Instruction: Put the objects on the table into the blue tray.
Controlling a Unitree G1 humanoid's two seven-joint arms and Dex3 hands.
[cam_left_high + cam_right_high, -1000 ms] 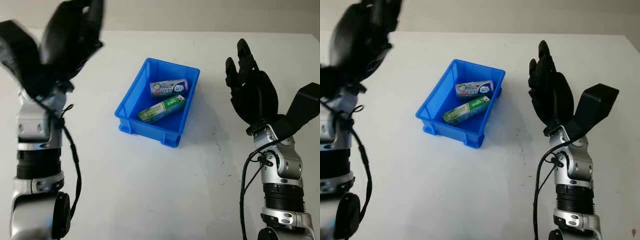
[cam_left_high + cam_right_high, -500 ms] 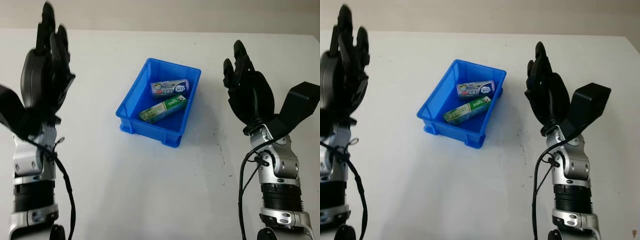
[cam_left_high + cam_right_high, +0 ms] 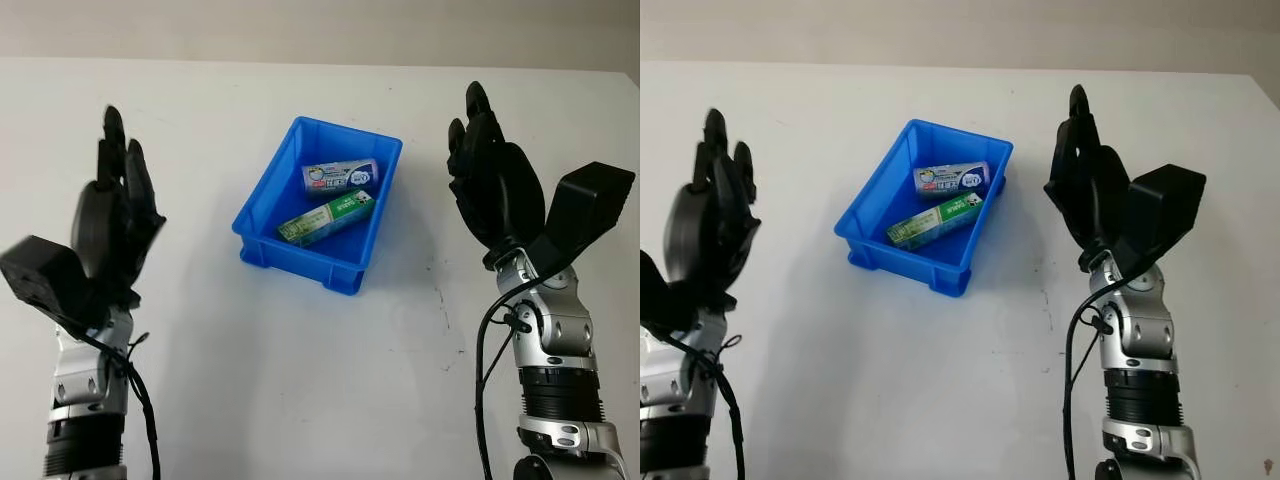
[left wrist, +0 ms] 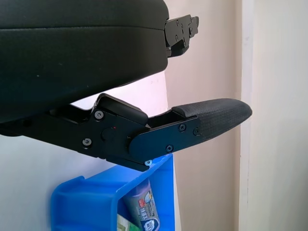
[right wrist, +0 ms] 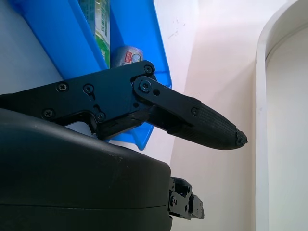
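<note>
Both arms stand raised with forearms upright. The left hand (image 3: pixel 112 225) is open, held up at the left; the right hand (image 3: pixel 492 185) is open, likewise raised at the right.

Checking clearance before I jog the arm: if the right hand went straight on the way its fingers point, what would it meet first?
Probably nothing: the right hand, open and raised, points toward the table's far edge, right of the blue tray. The way looks free, though depth is unclear.
</note>
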